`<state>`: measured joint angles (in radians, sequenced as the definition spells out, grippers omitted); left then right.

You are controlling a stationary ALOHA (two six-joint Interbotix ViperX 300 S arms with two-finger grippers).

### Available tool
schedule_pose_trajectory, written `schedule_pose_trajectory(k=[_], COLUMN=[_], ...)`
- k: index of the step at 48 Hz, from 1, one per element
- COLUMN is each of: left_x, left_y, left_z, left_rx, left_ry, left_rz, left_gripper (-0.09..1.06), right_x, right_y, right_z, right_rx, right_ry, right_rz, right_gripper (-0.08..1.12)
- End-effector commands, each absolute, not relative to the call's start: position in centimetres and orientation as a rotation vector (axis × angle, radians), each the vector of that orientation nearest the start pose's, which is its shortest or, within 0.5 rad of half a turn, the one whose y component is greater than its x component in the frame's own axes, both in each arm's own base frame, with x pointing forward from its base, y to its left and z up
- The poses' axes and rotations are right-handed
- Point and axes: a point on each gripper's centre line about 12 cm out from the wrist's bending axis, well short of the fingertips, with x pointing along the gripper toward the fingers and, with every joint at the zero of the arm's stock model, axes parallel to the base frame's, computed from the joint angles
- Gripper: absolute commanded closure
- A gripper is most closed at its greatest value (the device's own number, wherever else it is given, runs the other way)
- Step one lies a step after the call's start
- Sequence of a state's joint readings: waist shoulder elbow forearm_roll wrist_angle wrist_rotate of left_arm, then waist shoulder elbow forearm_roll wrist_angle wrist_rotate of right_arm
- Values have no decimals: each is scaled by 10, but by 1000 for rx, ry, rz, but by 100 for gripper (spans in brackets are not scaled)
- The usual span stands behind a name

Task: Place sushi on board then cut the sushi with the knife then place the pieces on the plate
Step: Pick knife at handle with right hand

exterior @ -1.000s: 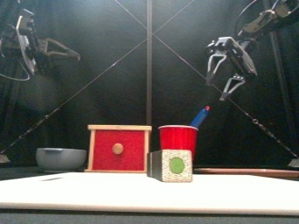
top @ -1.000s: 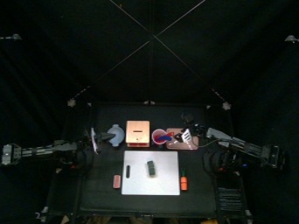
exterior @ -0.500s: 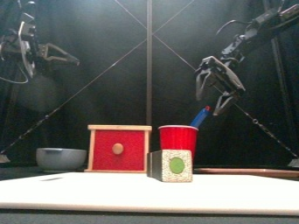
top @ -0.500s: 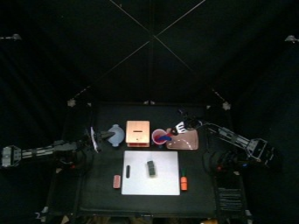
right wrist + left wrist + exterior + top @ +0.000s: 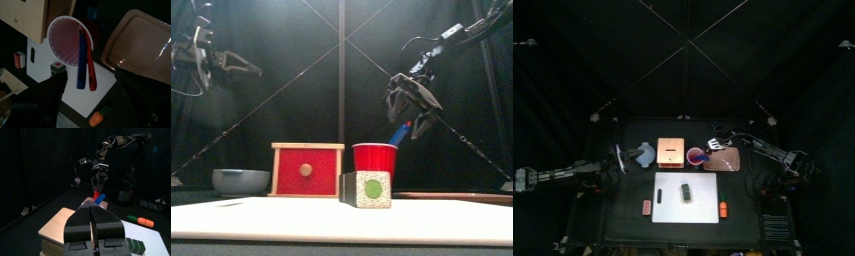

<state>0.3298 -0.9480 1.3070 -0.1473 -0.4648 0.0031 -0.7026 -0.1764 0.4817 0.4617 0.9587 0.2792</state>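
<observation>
below and just ahead of the right gripper's wide-spread, empty jaws stands a round red plastic cup holding a blue toy knife and a red toy knife; the left gripper's jaws are pressed together on nothing.

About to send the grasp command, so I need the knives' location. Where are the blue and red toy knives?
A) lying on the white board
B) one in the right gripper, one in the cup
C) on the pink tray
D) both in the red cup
D: the right wrist view shows the blue knife and the red knife both inside the red cup, with the right gripper open above it.
</observation>
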Motion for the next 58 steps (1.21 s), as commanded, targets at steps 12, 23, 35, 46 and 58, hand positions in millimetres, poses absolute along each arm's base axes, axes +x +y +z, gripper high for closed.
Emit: schedule_pose_trajectory(k=[12, 23, 35, 46, 58], left_x=[177, 177, 176, 175, 174], left_y=[70, 70, 70, 70, 72], left_z=[259, 258, 255, 253, 251], left_rx=[-114, -115, -116, -118, -116], left_ry=[-137, -132, -126, -120, -117], left_rz=[397, 397, 397, 399, 411], left_gripper=[90, 90, 90, 90, 90], right_x=[283, 282, 284, 290, 292], right_y=[-187, -187, -189, -191, -189], right_z=[244, 244, 241, 240, 244], right_rx=[1154, 1154, 1156, 1157, 1177], right_ry=[986, 987, 988, 993, 997], right_rz=[-576, -576, -576, -570, -560], right_gripper=[13, 37, 40, 42, 53])
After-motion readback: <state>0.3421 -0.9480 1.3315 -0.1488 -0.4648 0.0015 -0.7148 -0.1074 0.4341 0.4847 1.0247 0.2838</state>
